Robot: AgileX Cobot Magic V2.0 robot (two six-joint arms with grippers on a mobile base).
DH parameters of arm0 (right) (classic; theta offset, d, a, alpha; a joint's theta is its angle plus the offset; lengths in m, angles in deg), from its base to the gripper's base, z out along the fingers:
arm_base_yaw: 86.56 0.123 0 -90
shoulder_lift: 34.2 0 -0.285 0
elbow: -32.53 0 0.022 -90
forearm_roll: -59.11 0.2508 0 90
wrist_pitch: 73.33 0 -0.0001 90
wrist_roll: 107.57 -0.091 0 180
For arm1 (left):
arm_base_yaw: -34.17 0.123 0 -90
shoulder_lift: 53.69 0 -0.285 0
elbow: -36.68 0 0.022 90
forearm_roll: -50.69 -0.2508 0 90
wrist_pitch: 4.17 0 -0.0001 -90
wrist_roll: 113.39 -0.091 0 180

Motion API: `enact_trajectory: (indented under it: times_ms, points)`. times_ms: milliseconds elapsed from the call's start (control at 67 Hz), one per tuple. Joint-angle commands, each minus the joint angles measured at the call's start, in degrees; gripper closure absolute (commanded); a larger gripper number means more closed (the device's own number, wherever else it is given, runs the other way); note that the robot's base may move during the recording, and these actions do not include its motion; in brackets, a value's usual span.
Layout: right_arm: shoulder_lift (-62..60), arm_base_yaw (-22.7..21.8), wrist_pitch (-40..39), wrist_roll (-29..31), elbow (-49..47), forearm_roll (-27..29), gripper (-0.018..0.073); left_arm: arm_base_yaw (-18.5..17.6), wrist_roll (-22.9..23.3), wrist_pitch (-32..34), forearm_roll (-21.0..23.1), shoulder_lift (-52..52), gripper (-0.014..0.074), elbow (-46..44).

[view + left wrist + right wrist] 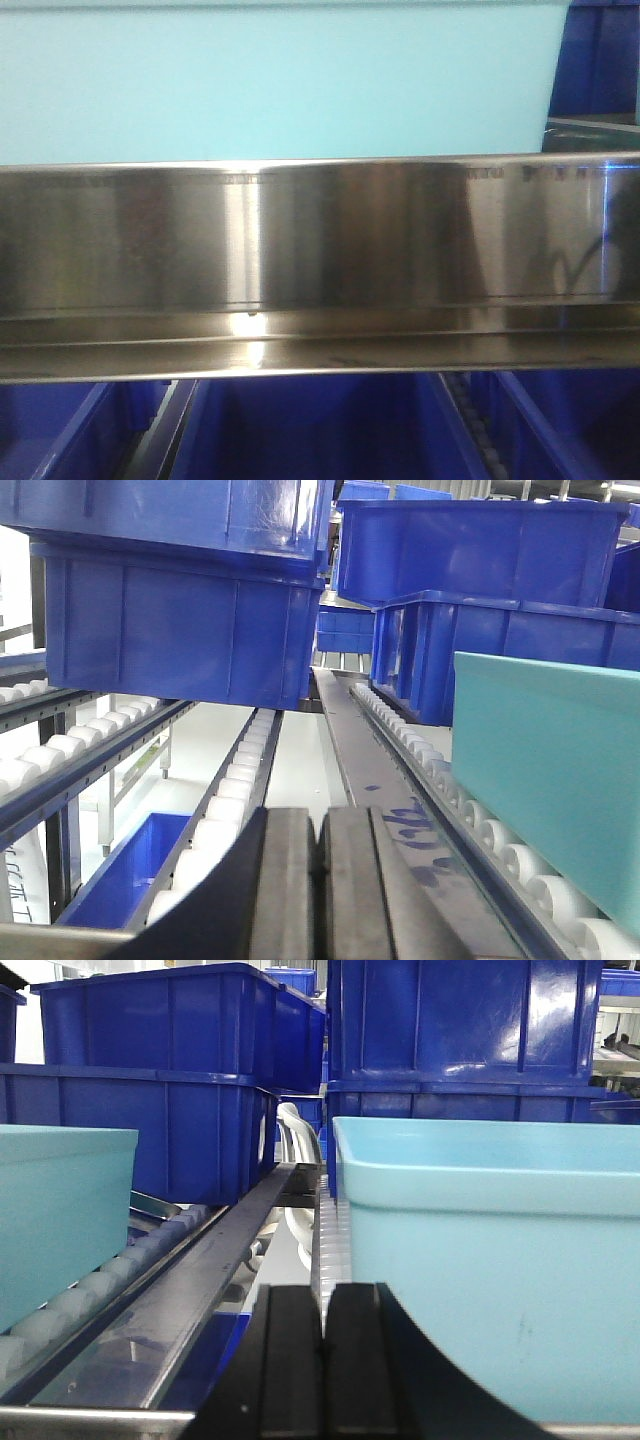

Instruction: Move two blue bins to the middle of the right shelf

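Filling the middle band of the front view, a brushed steel rail (pixel 320 260) runs from edge to edge. Above it is the flat side of a pale teal bin (pixel 280 80). Along the bottom edge the open tops of blue bins (pixel 320 430) show, and a further blue wall (pixel 600 50) sits in the upper right corner. Neither arm appears in this view.

In the left wrist view the left gripper (pixel 318 880) sits at bottom centre. Its two dark pads (pixel 285 880) are pressed together with only a thin seam between them, and nothing is held. Beyond it a flat metal strip (pixel 350 750) runs up the frame between white roller tracks (pixel 240 780). A near blue stack (pixel 180 620) of two bins fills the upper left, and a far blue stack (pixel 490 590) stands in the upper right. A teal panel (pixel 550 770) cuts in from the right edge. A low blue bin (pixel 140 870) shows through the gap at lower left.

In the right wrist view the right gripper (pixel 322 1360) is at bottom centre, its jaws likewise closed on nothing. Just to its right stands a large teal tub (pixel 490 1260), and a second teal tub (pixel 60 1210) sits at the left edge. Behind them, dark blue crates (pixel 170 1090) are stacked across the top of the frame.
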Motion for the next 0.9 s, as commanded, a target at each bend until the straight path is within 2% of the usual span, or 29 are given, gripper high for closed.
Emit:
enact_trajectory:
  times_ms: [0, 701, 881]
  points:
    - [-0.2, -0.2, -1.2, 0.3, 0.0, 0.0, 0.0725, -0.1, 0.2, 0.9, -0.2, -0.2, 0.0707, -0.2]
    - [-0.2, -0.2, -1.2, 0.3, 0.0, 0.0, 0.0725, -0.1, 0.2, 1.1, -0.2, -0.2, 0.0707, -0.2]
    - [-0.2, -0.2, -3.3, 0.3, 0.0, 0.0, 0.0725, -0.1, 0.2, 1.1, -0.2, -0.2, 0.0707, -0.2]
